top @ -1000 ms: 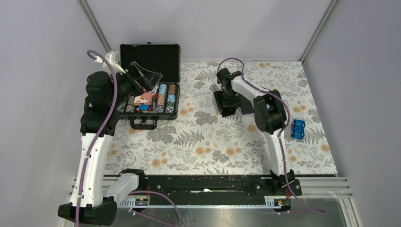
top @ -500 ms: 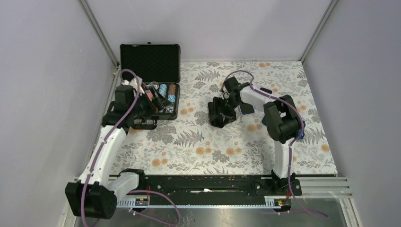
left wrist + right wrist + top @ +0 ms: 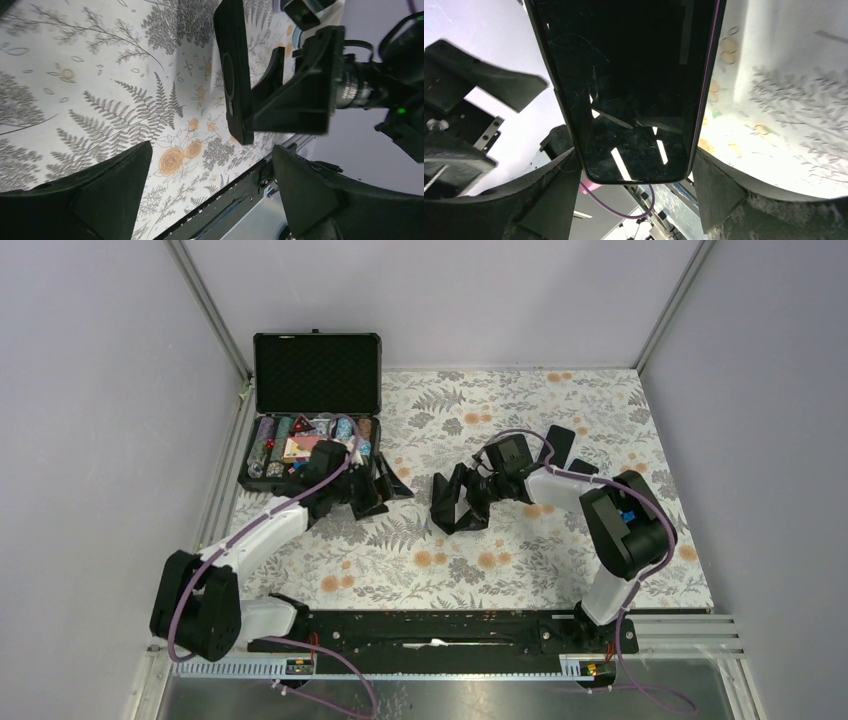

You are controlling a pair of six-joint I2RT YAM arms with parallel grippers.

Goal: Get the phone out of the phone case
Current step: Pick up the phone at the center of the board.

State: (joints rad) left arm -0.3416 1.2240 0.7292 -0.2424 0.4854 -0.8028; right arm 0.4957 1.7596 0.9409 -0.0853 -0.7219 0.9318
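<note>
Currently the right fingers (image 3: pixel 719 195) pinch the phone (image 3: pixel 634 90) over mid-desk (image 3: pixel 450 565), left fingers (image 3: pixel 110 185) spread and empty nearby; a skewed tug on its case (image 3: pixel 232 75) could slip it free.

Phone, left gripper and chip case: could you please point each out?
phone (image 3: pixel 634 90), right wrist view, middle of its dark screen
left gripper (image 3: pixel 211 160), left wrist view, midway between its fingertips
chip case (image 3: pixel 316 370), top external view, inside of its open lid

The phone (image 3: pixel 634 85), its glossy black screen scratched, sits in a plain black phone case (image 3: pixel 231 75). It is on edge over the middle of the surface (image 3: pixel 500 540), clamped across its width by the right end effector (image 3: pixel 455 502).
</note>
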